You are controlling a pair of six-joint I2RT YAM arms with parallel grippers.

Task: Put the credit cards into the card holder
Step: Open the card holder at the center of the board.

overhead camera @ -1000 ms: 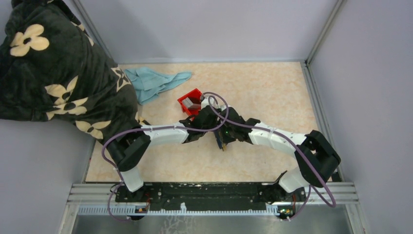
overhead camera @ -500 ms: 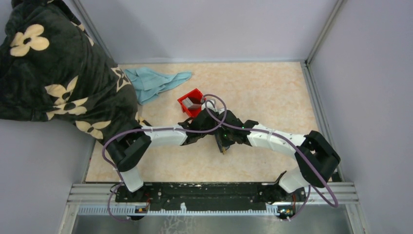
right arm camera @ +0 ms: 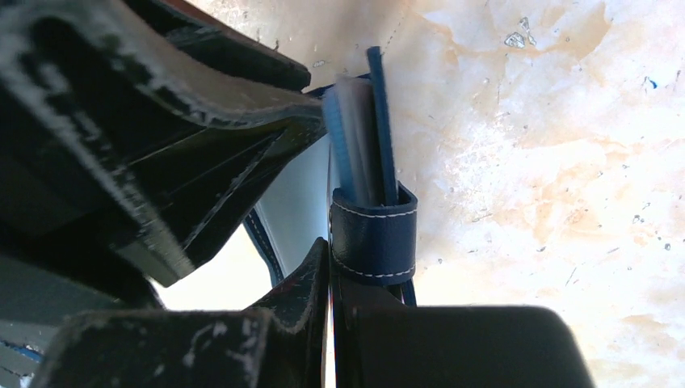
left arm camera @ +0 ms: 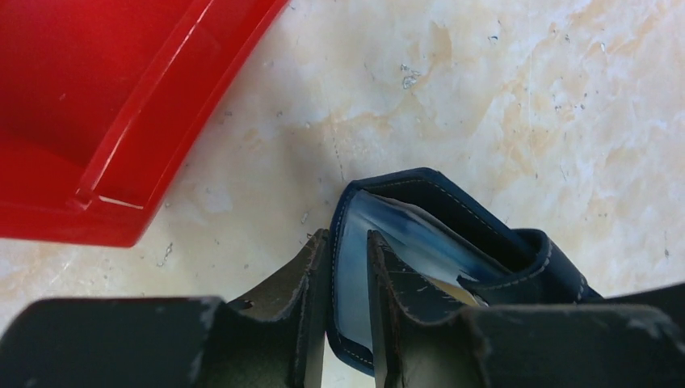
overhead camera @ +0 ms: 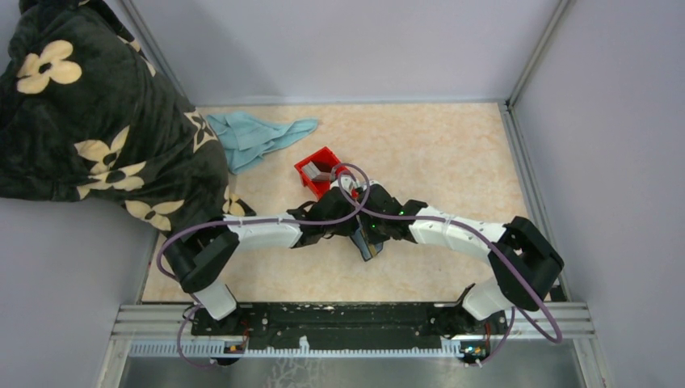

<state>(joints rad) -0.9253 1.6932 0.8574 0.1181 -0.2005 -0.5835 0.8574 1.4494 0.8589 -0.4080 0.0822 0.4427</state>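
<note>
Navy holder (left arm camera: 529, 267), clamped by the right end effector (right arm camera: 331, 267), apparently held pale cards (right arm camera: 354, 129); more seemingly waited in the bin (overhead camera: 309, 165).

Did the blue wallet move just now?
Yes. The wallet has shifted a little toward the bottom of the top view, away from the red bin, which stayed put.

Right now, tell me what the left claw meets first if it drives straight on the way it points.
The card holder: its flap sits between the left claw fingers. Past its fold lies the table, probably; the red bin lies off to the side.
</note>
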